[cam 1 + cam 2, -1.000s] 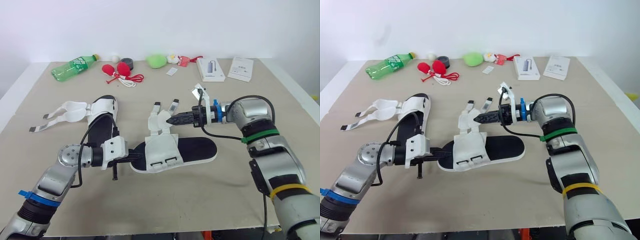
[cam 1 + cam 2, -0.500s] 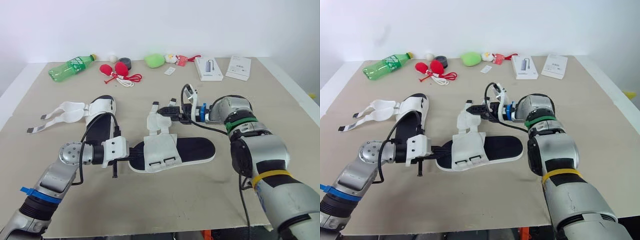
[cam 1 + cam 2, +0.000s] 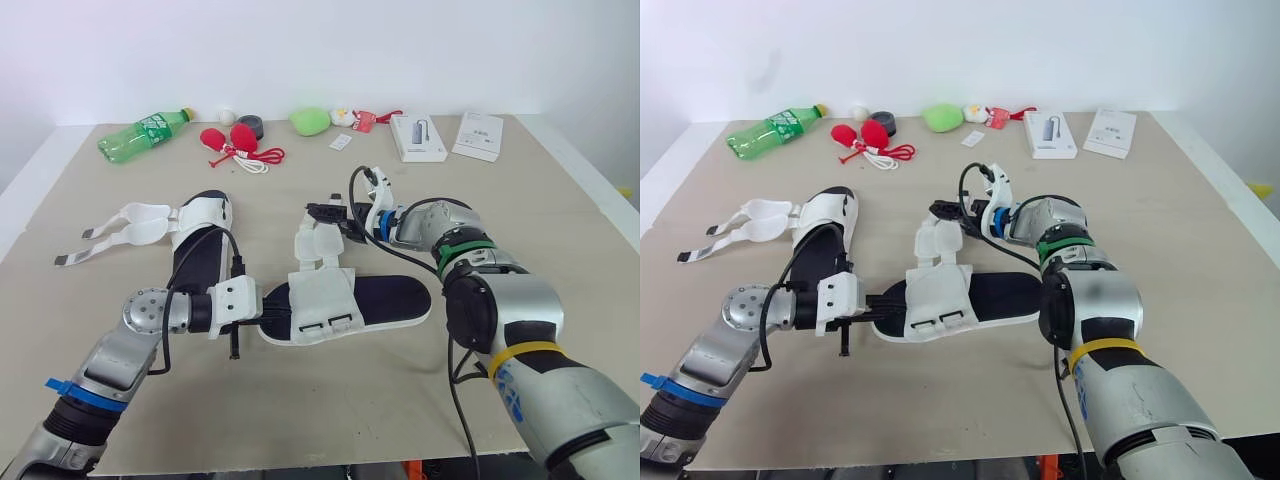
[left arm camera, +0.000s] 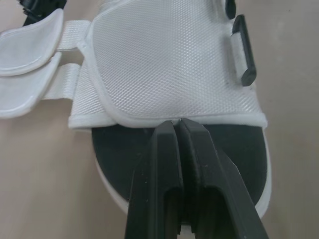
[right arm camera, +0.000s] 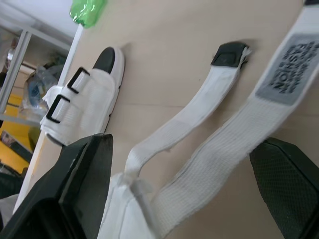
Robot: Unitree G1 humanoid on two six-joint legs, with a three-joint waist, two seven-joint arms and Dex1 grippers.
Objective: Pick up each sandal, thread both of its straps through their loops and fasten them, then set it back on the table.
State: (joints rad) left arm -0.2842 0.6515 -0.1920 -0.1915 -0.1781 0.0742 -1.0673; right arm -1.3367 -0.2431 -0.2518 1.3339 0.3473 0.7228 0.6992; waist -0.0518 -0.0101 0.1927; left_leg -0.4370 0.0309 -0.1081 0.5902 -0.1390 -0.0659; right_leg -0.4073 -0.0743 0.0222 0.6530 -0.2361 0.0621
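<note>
The near sandal (image 3: 345, 300), white upper on a black sole, lies flat mid-table. Its two white straps (image 3: 320, 235) are unfastened and splay toward the far side. My left gripper (image 3: 262, 312) is shut, lying over the toe end of the footbed with its tips (image 4: 178, 122) touching the edge of the upper. My right gripper (image 3: 320, 212) hovers low at the strap ends, open, and both straps (image 5: 219, 149) run between its spread fingers. The second sandal (image 3: 200, 235) lies to the left with its straps (image 3: 120, 225) open.
Along the far edge sit a green bottle (image 3: 145, 133), red items with a cord (image 3: 235, 140), a black round object (image 3: 252, 126), a green soft lump (image 3: 311, 121) and two white boxes (image 3: 420, 138) (image 3: 480, 136).
My right gripper has moved left from beside the straps to their far ends, and its fingers have stayed open. The left gripper has stayed at the toe.
</note>
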